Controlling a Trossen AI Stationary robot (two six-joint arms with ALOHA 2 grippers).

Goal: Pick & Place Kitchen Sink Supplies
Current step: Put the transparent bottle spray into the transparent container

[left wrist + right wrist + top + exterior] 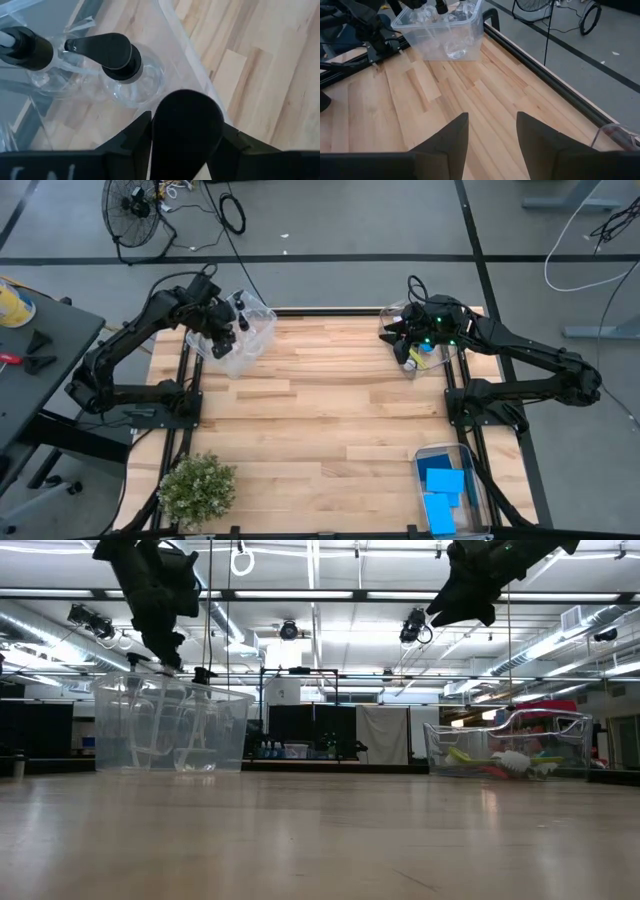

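You see a pale wood table [320,410] in light and darker tan planks, edged by a black frame. The sponges [444,485] are bright blue, lying in a clear bin [484,490]. The bottles [132,75] are clear with black tops. The brushes [500,762] show yellow-green, red and white through a clear bin [575,730]. The plant [197,488] is mottled green. Both arms are black; the floor is grey.
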